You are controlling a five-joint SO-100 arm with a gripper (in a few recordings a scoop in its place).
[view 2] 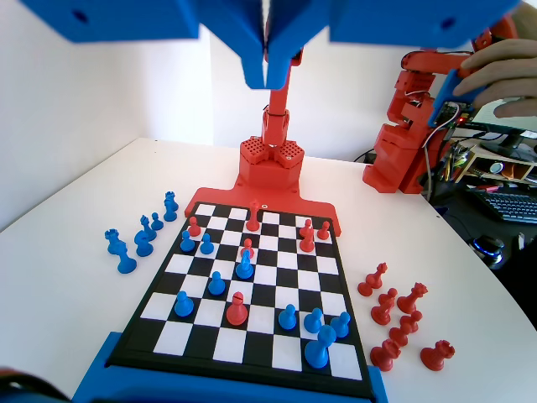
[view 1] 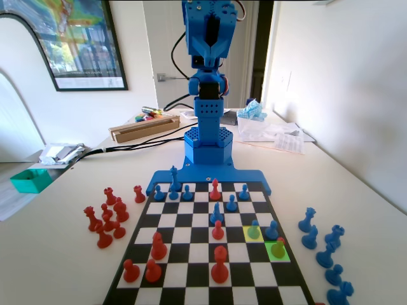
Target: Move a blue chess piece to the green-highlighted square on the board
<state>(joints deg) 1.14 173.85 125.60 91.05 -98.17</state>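
— Two tinted squares sit on the right side of the board [view 1: 191, 254] in the fixed view. What stands on them?

— The nearer is the green square [view 1: 284, 257], in the right edge column. A red pawn [view 1: 278, 246] stands on it, and the tint turns it olive. The wrist view gives that red pawn [view 2: 194, 227] its true colour.

— And the blue pawn?

— The blue pawn [view 1: 254, 230] is one row farther and one column to the left, on the yellow square [view 1: 248, 238]. It is upright and touches nothing. A second blue pawn [view 1: 272, 230] stands just to its right. From the wrist view the blue pawn [view 2: 206, 243] is on the left half of the board, just nearer than the red one.

— Anything off the board?

— On the table [view 1: 63, 267], the fixed view has loose red pieces [view 1: 105, 219] on the left and loose blue pieces [view 1: 324, 248] on the right.

— The hand?

— In the wrist view the hand [view 2: 268, 80] hangs high over the board. Its jaws are pressed together with nothing between them. The fixed view adds the blue arm [view 1: 206, 95], upright at the far end.
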